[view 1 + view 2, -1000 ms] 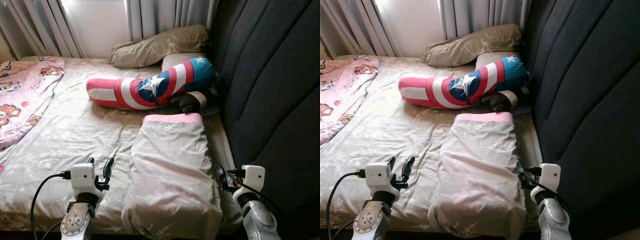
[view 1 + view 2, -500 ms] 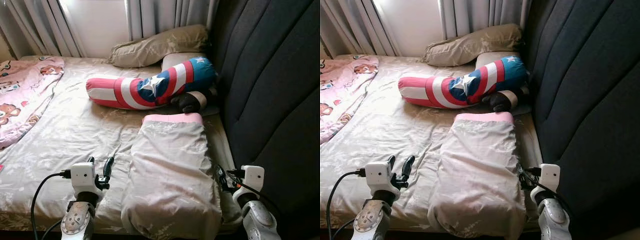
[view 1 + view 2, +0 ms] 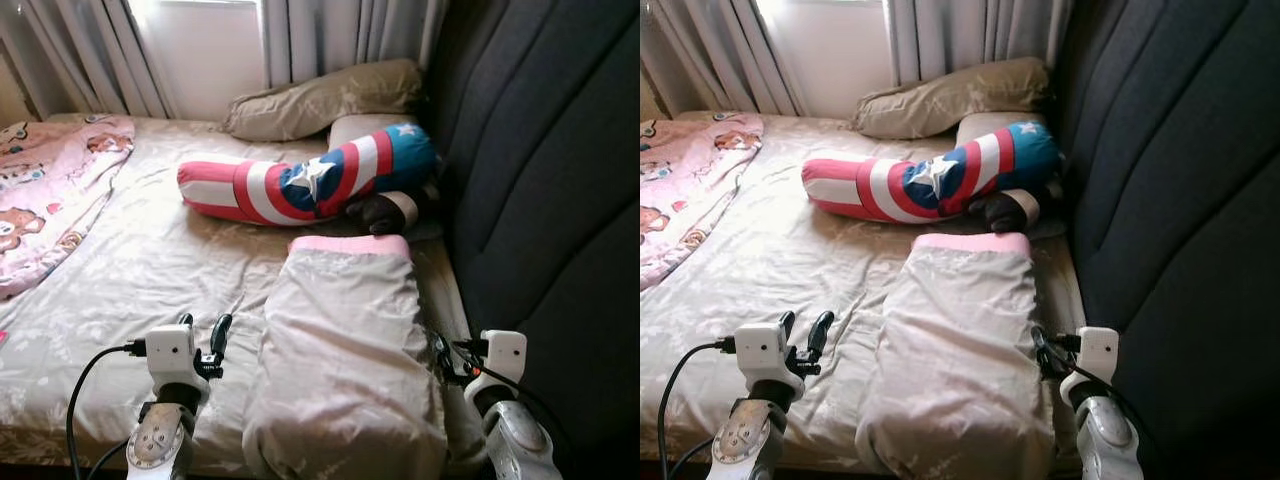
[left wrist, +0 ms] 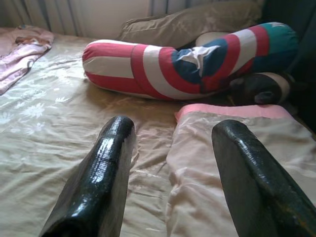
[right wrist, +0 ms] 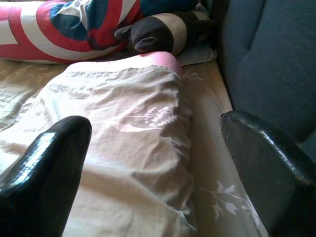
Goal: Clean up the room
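1. Looking down through the left eye view: a large soft pillow in a pale floral-print case with a pink end [image 3: 345,350] lies lengthwise on the bed [image 3: 130,270], in the lower centre of the frame. The left pincer [image 3: 203,334] hovers at the lower left, fingers spread and holding nothing, just beside the pillow's edge. At the lower right the right pincer [image 3: 440,352] sits between the pillow and the dark padded headboard [image 3: 540,170].

2. Right eye view: above the pillow, in the centre, lies a long bolster with red, white and blue stripes and a star [image 3: 930,180]. A tan pillow [image 3: 955,95] rests in the upper centre before the grey curtains [image 3: 960,35]. A pink blanket printed with bears [image 3: 685,185] covers the left edge.

3. Left wrist view: both black fingers [image 4: 101,182] stand well apart, with the pillow's pink end ahead of them.

4. Right wrist view: the fingers [image 5: 44,163] are spread wide, the pillow's long side between them. A dark brown and cream plush [image 5: 158,34] lies beyond.

5. Judgement: the pillow looks light, limp and compressible, its cloth smooth and perhaps slippery. Pinching a bunched fold at each long side, one pincer apiece, seems safest, because a corner grasp would likely leave it sagging.
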Available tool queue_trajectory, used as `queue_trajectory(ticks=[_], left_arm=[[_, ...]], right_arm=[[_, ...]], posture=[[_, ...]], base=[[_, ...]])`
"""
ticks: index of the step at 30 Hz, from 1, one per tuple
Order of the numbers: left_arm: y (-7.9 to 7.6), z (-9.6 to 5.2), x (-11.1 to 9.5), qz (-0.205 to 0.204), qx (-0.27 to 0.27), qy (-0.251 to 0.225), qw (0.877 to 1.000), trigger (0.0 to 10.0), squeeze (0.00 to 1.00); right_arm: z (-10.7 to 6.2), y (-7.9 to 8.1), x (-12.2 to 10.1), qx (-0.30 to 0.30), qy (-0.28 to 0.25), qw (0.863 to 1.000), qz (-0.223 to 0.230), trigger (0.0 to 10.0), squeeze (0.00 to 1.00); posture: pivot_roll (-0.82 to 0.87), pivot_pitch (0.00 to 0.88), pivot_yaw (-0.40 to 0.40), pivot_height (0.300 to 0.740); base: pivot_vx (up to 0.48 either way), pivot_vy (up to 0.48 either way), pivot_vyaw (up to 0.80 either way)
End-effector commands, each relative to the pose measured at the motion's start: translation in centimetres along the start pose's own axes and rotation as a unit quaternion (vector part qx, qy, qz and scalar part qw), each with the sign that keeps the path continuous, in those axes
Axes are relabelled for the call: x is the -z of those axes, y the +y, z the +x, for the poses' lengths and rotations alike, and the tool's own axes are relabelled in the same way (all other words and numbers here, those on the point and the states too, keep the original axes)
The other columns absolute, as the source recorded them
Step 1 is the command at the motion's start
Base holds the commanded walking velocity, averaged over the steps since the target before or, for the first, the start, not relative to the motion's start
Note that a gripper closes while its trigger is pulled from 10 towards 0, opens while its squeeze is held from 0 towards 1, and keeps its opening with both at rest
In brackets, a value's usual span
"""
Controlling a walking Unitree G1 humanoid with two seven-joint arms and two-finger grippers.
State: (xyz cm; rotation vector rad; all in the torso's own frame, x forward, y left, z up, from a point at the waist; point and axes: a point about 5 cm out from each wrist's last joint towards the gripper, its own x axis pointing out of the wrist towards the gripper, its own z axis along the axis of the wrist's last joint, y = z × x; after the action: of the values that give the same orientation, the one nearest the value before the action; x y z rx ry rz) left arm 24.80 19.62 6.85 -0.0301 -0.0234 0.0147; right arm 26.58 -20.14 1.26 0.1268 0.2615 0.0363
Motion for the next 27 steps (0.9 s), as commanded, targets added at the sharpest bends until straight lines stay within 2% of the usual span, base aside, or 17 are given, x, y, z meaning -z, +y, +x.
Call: queue_trajectory(ticks=[1, 7, 27], left_arm=[[-0.07, 0.23, -0.50, -0.004, 0.000, -0.007, 1.000, 10.0, 0.00], [-0.11, 0.21, -0.46, -0.003, 0.003, -0.007, 1.000, 10.0, 0.00], [-0.20, 0.43, -0.92, 0.008, 0.027, -0.007, 1.000, 10.0, 0.00]], right_arm=[[0.12, -0.02, -0.33, -0.005, -0.002, 1.000, 0.000, 10.0, 0.00], [0.17, 0.16, -0.28, -0.008, -0.001, 1.000, 0.002, 10.0, 0.00], [0.28, 0.85, -0.32, -0.009, -0.011, 1.000, 0.018, 10.0, 0.00]], posture=[[0.05, 0.000, -0.066, 0.740], [0.05, 0.000, -0.060, 0.740], [0.05, 0.000, -0.044, 0.740]], base=[[0.255, 0.000, 0.00], [0.256, 0.000, 0.00], [0.000, 0.000, 0.00]])
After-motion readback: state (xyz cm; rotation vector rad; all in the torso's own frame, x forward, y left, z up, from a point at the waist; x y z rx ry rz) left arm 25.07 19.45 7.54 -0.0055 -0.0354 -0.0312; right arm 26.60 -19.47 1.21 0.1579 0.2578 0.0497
